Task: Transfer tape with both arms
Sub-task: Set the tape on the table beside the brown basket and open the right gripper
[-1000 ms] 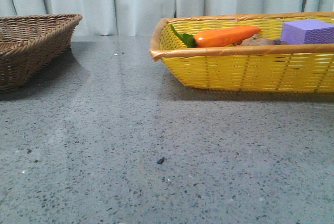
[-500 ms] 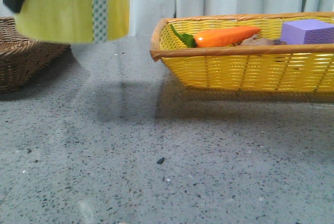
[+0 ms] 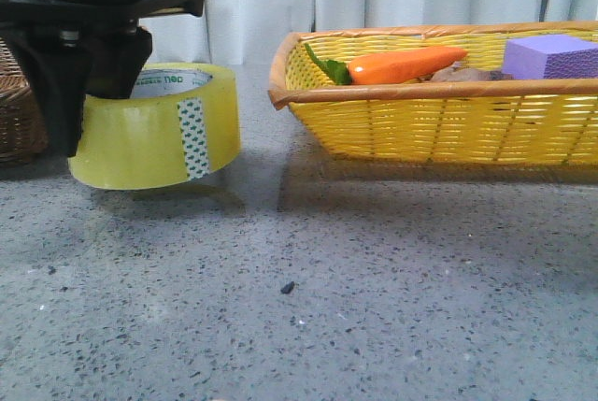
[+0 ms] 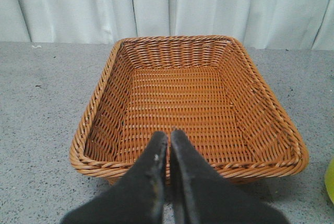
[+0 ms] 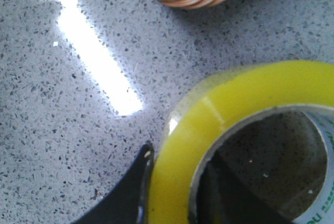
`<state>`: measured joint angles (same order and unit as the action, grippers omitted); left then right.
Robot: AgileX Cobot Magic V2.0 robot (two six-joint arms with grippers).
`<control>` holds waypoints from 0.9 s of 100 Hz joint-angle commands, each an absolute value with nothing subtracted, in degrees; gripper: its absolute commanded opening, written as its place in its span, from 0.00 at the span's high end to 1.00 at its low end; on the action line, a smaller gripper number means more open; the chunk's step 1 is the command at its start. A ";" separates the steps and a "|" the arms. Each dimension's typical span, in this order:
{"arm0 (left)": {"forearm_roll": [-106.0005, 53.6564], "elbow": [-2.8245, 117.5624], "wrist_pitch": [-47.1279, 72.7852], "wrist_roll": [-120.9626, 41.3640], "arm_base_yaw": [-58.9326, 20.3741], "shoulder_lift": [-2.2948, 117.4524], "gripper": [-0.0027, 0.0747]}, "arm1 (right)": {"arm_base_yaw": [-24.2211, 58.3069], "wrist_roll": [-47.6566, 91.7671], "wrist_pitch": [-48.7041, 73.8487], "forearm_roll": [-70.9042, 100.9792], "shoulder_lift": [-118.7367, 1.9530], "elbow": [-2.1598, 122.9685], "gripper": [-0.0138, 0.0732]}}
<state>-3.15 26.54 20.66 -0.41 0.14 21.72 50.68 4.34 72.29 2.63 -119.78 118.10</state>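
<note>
Right gripper [image 3: 79, 93] is clamped on the tape's [image 3: 159, 130] wall, one finger inside the core, holding it low over the tabletop [image 3: 327, 307], probably to set it down. Further back the left gripper [image 4: 168, 145] waits pinched shut in front of the brown basket [image 4: 182, 104].

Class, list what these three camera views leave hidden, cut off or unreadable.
1. Front view: the right gripper is a dark silhouette hiding the tape's left side.
2. Front view: the green print on the tape's core is too small to read.
3. Right wrist view: the frame edge cuts off most of the tape and its fingers.
4. Front view: the gripper hides most of the brown basket.
</note>
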 commanded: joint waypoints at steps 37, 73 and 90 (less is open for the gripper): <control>-3.77 28.59 16.75 0.00 0.20 22.63 0.99 | 50.31 4.52 71.74 1.93 -117.99 120.21 0.72; -3.77 29.08 16.75 0.00 0.20 22.63 0.99 | 50.41 3.50 72.00 1.69 -115.95 120.21 0.56; -4.45 31.29 16.39 -4.81 -3.22 22.63 0.99 | 50.41 3.50 72.33 0.00 -110.13 120.21 0.66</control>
